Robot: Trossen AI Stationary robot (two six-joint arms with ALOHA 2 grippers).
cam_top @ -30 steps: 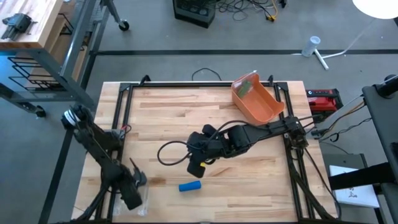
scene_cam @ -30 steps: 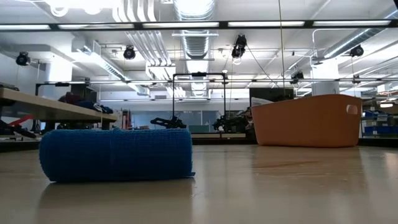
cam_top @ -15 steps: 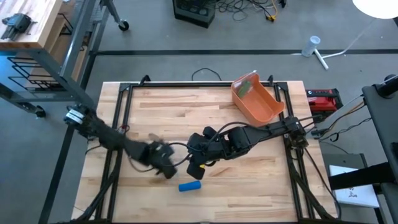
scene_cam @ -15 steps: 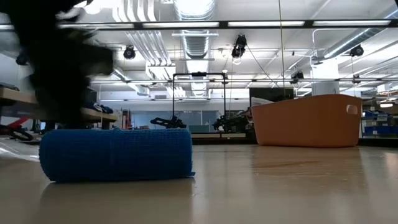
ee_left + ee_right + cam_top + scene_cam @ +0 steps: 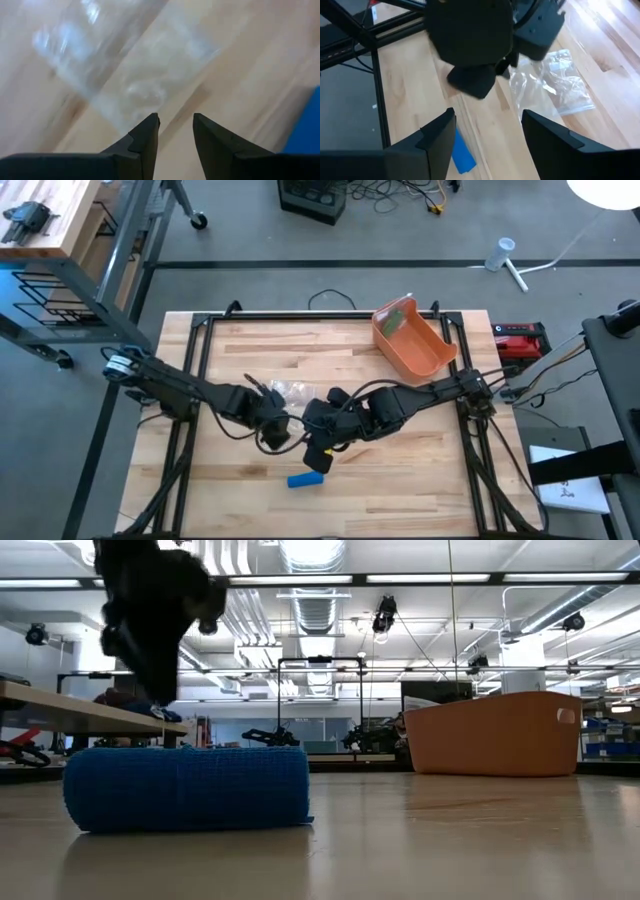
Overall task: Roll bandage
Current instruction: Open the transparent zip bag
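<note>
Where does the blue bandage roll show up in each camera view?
High view: blue bandage roll lies near the table's front edge, just below the right gripper.
Low view: roll fills the left foreground, lying on the table.
Left wrist view: only a blue sliver at the right edge, probably the roll.
Right wrist view: roll shows between the fingers.
Shared landmark: clear plastic bag, also in both wrist views.

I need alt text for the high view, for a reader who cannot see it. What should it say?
Seen from above, two dark robot arms meet at the middle of a wooden table; the left gripper is beside a clear plastic bag. A blue bandage roll lies nearer the front edge, below the open right gripper. An orange bin sits at the back.
</note>
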